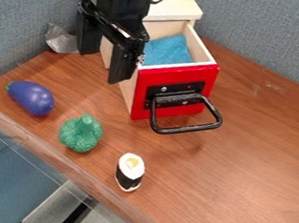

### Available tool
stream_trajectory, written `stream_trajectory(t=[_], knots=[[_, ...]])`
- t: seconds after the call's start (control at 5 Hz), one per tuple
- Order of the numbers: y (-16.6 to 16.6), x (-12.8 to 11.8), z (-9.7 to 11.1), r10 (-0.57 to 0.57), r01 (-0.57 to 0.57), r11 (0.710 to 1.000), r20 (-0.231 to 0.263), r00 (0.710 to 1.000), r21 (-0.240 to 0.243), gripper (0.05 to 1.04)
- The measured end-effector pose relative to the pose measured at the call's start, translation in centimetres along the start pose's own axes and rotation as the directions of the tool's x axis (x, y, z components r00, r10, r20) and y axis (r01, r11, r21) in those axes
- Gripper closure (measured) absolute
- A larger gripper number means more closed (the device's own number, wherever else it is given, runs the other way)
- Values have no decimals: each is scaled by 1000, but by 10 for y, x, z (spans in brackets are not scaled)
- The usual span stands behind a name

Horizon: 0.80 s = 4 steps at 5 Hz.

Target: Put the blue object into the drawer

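Tool (103, 66) hangs by the image-left side of the open drawer (183, 73), fingers spread, nothing between them. Blue object (167, 50), looks like cloth, lies inside the drawer. Drawer front red, black handle (185, 132) on it. On the wooden table (240, 168): purple eggplant (31, 98) at image left, green broccoli (81, 133) near it, sushi roll (130, 172) upright near the front edge. Crumpled grey item (62, 41) behind the tool, possibly foil, hard to tell.
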<state>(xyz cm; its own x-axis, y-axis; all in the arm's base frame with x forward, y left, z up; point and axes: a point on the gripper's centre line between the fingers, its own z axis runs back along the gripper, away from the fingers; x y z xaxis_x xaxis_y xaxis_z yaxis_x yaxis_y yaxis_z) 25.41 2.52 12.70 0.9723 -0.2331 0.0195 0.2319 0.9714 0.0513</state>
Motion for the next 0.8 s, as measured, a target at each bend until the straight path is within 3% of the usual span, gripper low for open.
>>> stream_trajectory(t=[0.2,0.4,0.6,0.8], knots=[[-2,-2,-7,7,-7,1000,-28,1000,-15,84],[6,-3,-7,154,-154,987,-8,988,-42,84],[16,-3,-8,310,-309,950,8,951,-49,84],[26,-5,-11,514,-513,857,24,857,-38,84]])
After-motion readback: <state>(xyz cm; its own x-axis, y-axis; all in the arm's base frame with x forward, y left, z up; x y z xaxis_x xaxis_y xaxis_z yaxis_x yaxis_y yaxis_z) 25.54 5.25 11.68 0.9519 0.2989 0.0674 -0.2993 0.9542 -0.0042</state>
